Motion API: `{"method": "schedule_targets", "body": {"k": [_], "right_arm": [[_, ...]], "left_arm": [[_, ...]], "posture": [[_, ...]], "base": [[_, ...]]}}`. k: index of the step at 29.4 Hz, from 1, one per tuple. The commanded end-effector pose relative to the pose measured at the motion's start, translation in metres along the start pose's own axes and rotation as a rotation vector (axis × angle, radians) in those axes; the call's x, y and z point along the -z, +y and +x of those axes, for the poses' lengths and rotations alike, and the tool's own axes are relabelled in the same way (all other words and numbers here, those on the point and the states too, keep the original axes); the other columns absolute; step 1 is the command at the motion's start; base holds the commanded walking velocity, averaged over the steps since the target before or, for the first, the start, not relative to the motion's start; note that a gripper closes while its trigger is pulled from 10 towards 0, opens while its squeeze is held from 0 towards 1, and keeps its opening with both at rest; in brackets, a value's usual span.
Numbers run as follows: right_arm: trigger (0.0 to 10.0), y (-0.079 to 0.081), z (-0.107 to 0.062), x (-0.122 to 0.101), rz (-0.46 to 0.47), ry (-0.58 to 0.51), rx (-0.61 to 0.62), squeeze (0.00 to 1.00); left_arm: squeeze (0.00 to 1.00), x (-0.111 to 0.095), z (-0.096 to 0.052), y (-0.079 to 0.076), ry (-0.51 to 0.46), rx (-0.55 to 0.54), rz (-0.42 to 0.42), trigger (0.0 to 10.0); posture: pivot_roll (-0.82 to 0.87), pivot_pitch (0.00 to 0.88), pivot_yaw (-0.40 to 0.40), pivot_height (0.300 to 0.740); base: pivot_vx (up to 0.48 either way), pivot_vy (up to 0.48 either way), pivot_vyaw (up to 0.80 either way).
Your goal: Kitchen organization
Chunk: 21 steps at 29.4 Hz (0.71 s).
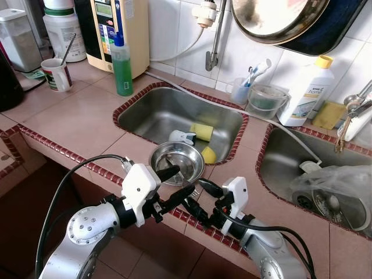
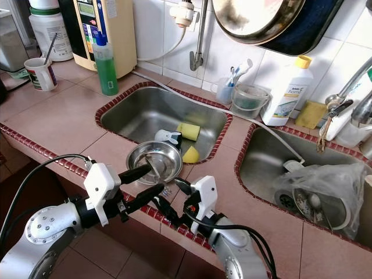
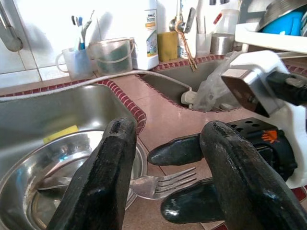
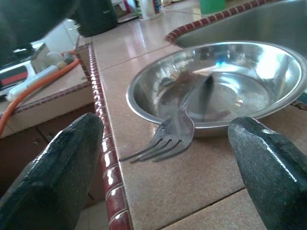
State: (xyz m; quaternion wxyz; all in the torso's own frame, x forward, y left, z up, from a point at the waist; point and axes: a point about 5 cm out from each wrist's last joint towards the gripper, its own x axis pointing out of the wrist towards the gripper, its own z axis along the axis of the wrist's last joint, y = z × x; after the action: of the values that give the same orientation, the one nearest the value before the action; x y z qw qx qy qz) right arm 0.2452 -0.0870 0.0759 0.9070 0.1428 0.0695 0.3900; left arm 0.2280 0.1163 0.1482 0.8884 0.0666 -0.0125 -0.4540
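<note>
A shiny steel bowl (image 1: 177, 161) sits on the tiled counter (image 1: 87, 116), between the left sink (image 1: 168, 110) and the counter's front edge. A fork (image 4: 165, 139) lies with its handle in the bowl and its tines over the rim, in the air above the tile. My left gripper (image 1: 181, 180) is open at the bowl's near-left rim. My right gripper (image 1: 197, 196) is open just right of it, low at the counter's edge. In the right wrist view the fork's tines lie between the two fingers (image 4: 72, 153). Neither gripper holds anything.
In the left sink lie yellow sponges (image 1: 201, 131) and a white object (image 1: 181, 137). The right sink holds a plastic bag (image 1: 331, 186). A green bottle (image 1: 122, 67), a mug with a spoon (image 1: 57, 74), a toothbrush cup (image 1: 239, 90) and a white detergent bottle (image 1: 305, 90) line the back.
</note>
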Motion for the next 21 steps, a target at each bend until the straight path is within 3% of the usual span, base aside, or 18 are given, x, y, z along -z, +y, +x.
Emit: {"method": "schedule_targets", "body": {"k": [1, 3, 4, 5, 6, 7, 8, 10, 11, 12, 13, 21], "right_arm": [[9.6, -0.006, -0.001, 0.000, 0.006, 0.013, 0.048, 0.00], [9.3, -0.007, -0.002, 0.001, 0.011, 0.018, 0.062, 0.00], [8.1, -0.008, -0.002, 0.001, 0.012, 0.024, 0.076, 0.00], [8.1, -0.008, -0.002, 0.002, 0.011, 0.028, 0.085, 0.00], [6.9, -0.009, -0.003, 0.002, 0.006, 0.037, 0.100, 0.00], [6.9, -0.009, -0.003, 0.002, 0.005, 0.038, 0.099, 0.00], [5.6, -0.010, -0.004, 0.002, 0.000, 0.039, 0.104, 0.00], [4.5, -0.011, -0.006, 0.003, -0.001, 0.046, 0.110, 0.00], [3.1, -0.012, -0.007, 0.003, -0.001, 0.049, 0.122, 0.00], [3.1, -0.012, -0.007, 0.003, -0.001, 0.049, 0.122, 0.00], [0.0, -0.013, -0.008, 0.003, 0.003, 0.048, 0.134, 0.00], [0.0, -0.018, -0.012, 0.001, 0.002, 0.040, 0.170, 0.00]], "left_arm": [[0.00, -0.006, 0.003, -0.003, -0.022, 0.017, 0.012, 10.0], [0.00, -0.006, 0.003, -0.003, -0.022, 0.016, 0.012, 10.0], [0.00, -0.007, 0.003, -0.003, -0.022, 0.015, 0.011, 10.0], [0.00, -0.007, 0.003, -0.003, -0.022, 0.015, 0.010, 10.0], [0.00, -0.007, 0.003, -0.003, -0.022, 0.014, 0.012, 10.0], [0.00, -0.007, 0.003, -0.003, -0.022, 0.014, 0.012, 10.0], [0.00, -0.007, 0.003, -0.003, -0.022, 0.013, 0.012, 10.0], [0.00, -0.007, 0.003, -0.003, -0.023, 0.013, 0.011, 10.0], [0.00, -0.007, 0.004, -0.003, -0.024, 0.013, 0.011, 10.0], [0.00, -0.007, 0.004, -0.003, -0.024, 0.013, 0.011, 10.0], [0.00, -0.007, 0.004, -0.003, -0.024, 0.013, 0.011, 10.0], [0.00, -0.006, 0.004, -0.003, -0.025, 0.017, 0.012, 10.0]], "posture": [[0.15, 0.000, -0.085, 0.740], [0.15, 0.000, -0.086, 0.740], [0.15, 0.000, -0.086, 0.740], [0.15, 0.000, -0.086, 0.740], [0.15, 0.000, -0.088, 0.740], [0.15, 0.000, -0.088, 0.740], [0.15, 0.000, -0.088, 0.740], [0.15, 0.000, -0.088, 0.740], [0.15, 0.000, -0.089, 0.740], [0.15, 0.000, -0.089, 0.740], [0.15, 0.000, -0.089, 0.740], [0.14, 0.000, -0.088, 0.740]], "base": [[0.000, 0.000, 0.00], [0.000, 0.000, 0.00], [0.000, 0.000, 0.00], [0.000, 0.000, 0.00], [0.000, 0.000, 0.00], [0.000, 0.000, 0.00], [0.000, 0.000, 0.00], [0.000, 0.000, 0.00], [0.000, 0.000, 0.00], [0.000, 0.000, 0.00], [0.000, 0.000, 0.00], [0.000, 0.000, 0.00]]}}
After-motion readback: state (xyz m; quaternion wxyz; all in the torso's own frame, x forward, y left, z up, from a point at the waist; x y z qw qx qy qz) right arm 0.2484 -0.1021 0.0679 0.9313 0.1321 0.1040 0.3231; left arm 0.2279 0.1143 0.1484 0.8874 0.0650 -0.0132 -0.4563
